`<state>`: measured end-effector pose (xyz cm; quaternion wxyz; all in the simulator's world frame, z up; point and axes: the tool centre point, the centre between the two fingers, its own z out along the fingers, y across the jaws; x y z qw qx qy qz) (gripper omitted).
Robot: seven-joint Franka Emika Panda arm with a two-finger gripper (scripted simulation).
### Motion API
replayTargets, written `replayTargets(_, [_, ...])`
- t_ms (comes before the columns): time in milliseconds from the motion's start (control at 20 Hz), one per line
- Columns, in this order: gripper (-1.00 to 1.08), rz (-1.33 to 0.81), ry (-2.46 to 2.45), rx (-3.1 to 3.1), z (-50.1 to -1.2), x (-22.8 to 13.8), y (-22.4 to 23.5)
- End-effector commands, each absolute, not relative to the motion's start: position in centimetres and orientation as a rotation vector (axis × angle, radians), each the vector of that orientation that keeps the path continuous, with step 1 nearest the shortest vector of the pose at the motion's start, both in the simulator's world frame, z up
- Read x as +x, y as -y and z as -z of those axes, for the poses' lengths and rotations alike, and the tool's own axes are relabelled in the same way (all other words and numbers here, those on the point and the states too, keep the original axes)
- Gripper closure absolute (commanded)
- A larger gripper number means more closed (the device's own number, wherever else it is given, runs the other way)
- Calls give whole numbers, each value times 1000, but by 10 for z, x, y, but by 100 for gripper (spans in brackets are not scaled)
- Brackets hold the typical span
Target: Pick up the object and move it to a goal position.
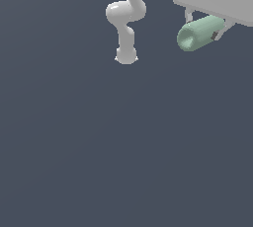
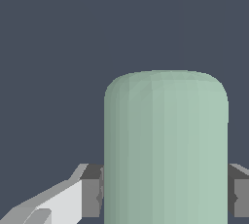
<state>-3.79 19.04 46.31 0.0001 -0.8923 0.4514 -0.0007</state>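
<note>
1. Exterior view: the gripper sits at about 1 o'clock in the frame, its pale grey body cut off by the upper edge. It pinches the object, a mint-green cylinder lying roughly sideways, one flat end turned toward 8 o'clock.
2. Exterior view: the fingers bracket the cylinder's far half; a dark pad shows against its side near 3 o'clock. No shadow or contact with the floor is visible, so the object reads as lifted, though height can't be judged.
3. Exterior view: the arm stands near 12 o'clock, base on the floor, well apart from the held cylinder.
4. Wrist view: the object fills the frame from centre down to 5 o'clock, rounded end pointing to 12 o'clock. Dark pads press both flanks, one at 8 o'clock, one at 4 o'clock, touching, no gap seen.
5. Step, as a judgement: grasp done, carry phase in hand. No goal marker shows in either view, so progress toward it can't be told.
6. Next move calls for: keeping the pinch firm, translating steadily to the goal. The grip looks off-centre along the cylinder, so fast swings could twist it.
7. Writing: no brands, labels or text. Only a dashed white line on the gripper body, not readable as characters.
</note>
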Motion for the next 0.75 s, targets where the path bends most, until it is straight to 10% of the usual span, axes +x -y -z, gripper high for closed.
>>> replayTargets(0, [108,1,-1419,-2803,-478,-39,-196])
replayTargets(700, [108,0,-1418,-2803,-507,-38,-208])
